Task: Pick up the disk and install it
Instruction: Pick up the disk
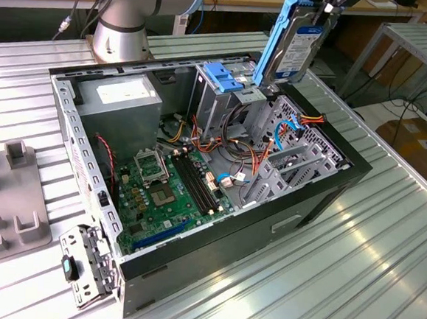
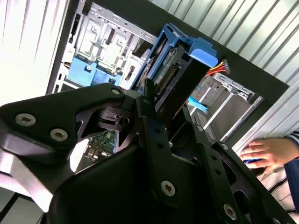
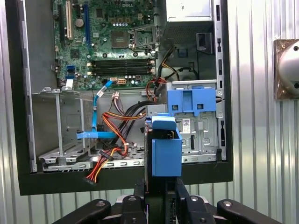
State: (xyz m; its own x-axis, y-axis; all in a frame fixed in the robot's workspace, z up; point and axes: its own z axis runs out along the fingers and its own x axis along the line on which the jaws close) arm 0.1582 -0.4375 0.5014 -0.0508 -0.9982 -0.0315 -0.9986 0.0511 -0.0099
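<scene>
Nearest in the exterior view, a small metal plate (image 1: 86, 271) lies on the ribbed desk (image 1: 322, 286), right at the near corner of the open case (image 1: 282, 224). On the exterior view's left a grey block (image 1: 21, 203) sits on the desk, near the case but apart from it.

Inside the case a green board (image 1: 162, 196) lies flat on the bottom. Red, yellow and black wires (image 1: 236, 150) run beside it. Farther back, on the exterior view's left, a grey box (image 1: 122, 104) with a white sticker sits in a corner. Next to it stands a tall metal cage (image 1: 218, 104) with a light-blue latch (image 1: 223, 77) on top.

The disk (image 1: 294, 51) is up in the air over the far side of the case, just beside the cage on the exterior view's right. It stands on edge and leans. Its blue-and-white label faces the near side, and a blue rail (image 1: 274, 42) runs along one edge. Its low end is close to the latch, and I cannot tell if they touch.

The claw (image 1: 327, 7) is clenched on the top end of the disk. In the second wrist view a black finger (image 2: 156, 140) presses against the disk (image 2: 180, 77). In that view a hand (image 2: 262, 153) with a striped sleeve shows beyond the case, well away from its wall. In the first wrist view the disk (image 3: 166, 144) hangs over the case, between the wires and the cage.

Farthest back, the arm (image 1: 125, 19) stands on the desk behind the case.
</scene>
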